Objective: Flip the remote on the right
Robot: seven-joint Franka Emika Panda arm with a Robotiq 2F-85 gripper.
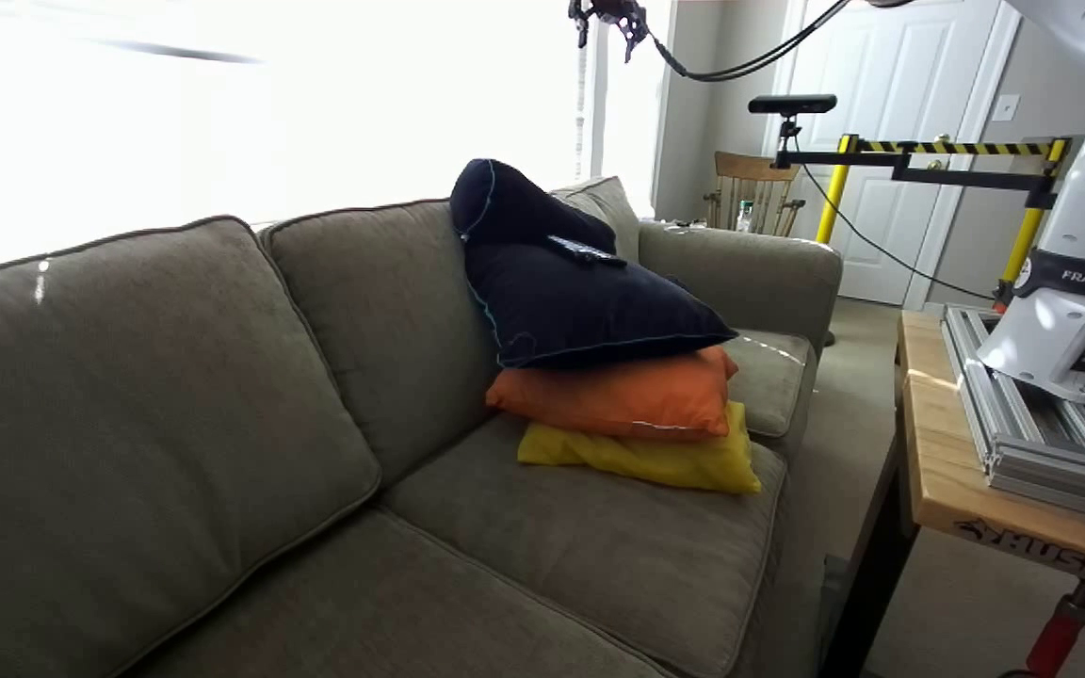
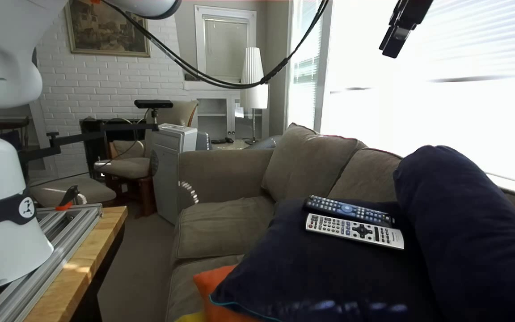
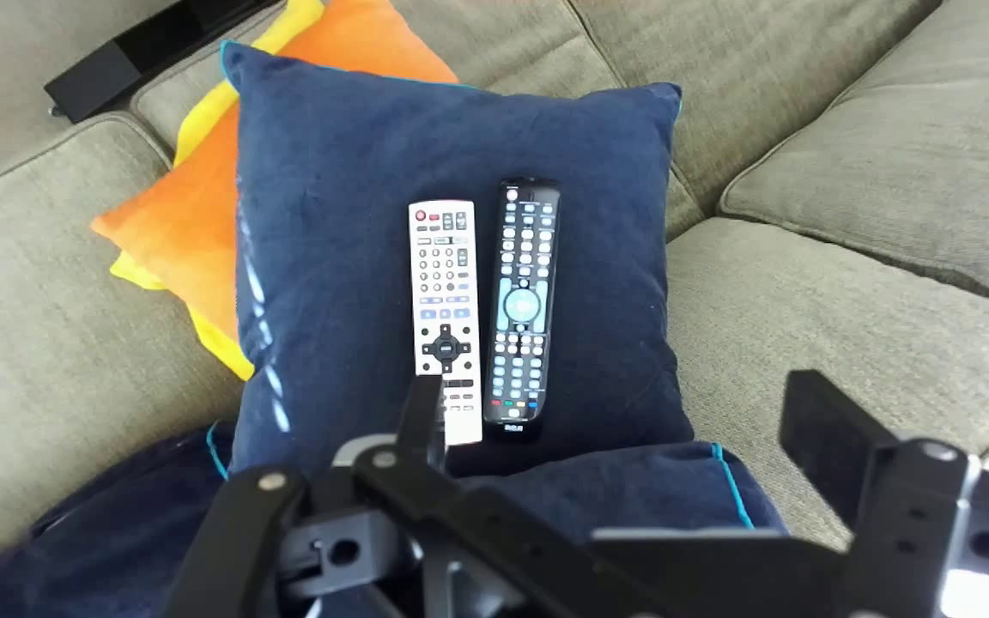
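Note:
Two remotes lie side by side, buttons up, on a navy pillow (image 3: pixel 331 215). In the wrist view the black remote (image 3: pixel 522 343) is on the right and the silver remote (image 3: pixel 445 283) on the left, with a narrow gap between them. In an exterior view the black remote (image 2: pixel 347 210) lies behind the silver remote (image 2: pixel 353 230). In an exterior view they are too small to tell apart. My gripper (image 3: pixel 619 382) is open and empty, high above the pillow. Its left finger covers part of the silver remote's lower end in the wrist view. It also shows at the top of both exterior views (image 1: pixel 607 40) (image 2: pixel 394 42).
The navy pillow lies on an orange pillow (image 1: pixel 618 391) and a yellow one (image 1: pixel 646 457) on a grey-brown sofa (image 1: pixel 467 537). Another navy pillow (image 2: pixel 454 214) leans against the sofa back beside the remotes. A wooden table (image 1: pixel 938 452) carries the arm base. A window is behind the sofa.

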